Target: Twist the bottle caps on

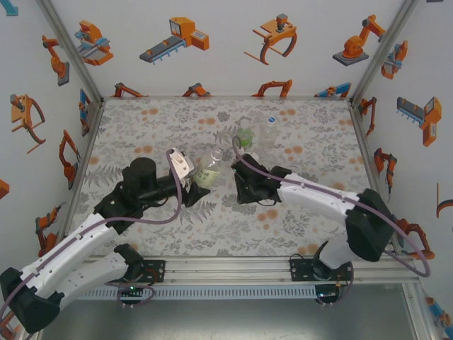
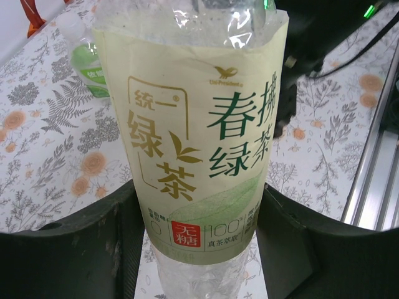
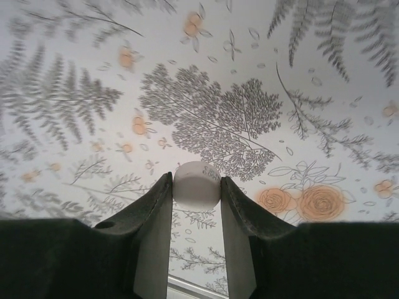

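Note:
My left gripper is shut on the bottle with the pale yellow label, its fingers pressing both sides of the lower body. The bottle tilts toward the table's middle. Just right of it, my right gripper is shut on a small white cap, pinched at the fingertips above the flowered cloth. Further back stand the green-labelled bottle and a clear unlabelled bottle. The held bottle's mouth is out of the left wrist view.
A flowered cloth covers the table. An aluminium rail runs along the near edge by the arm bases. Frame posts and printed walls close in the sides and back.

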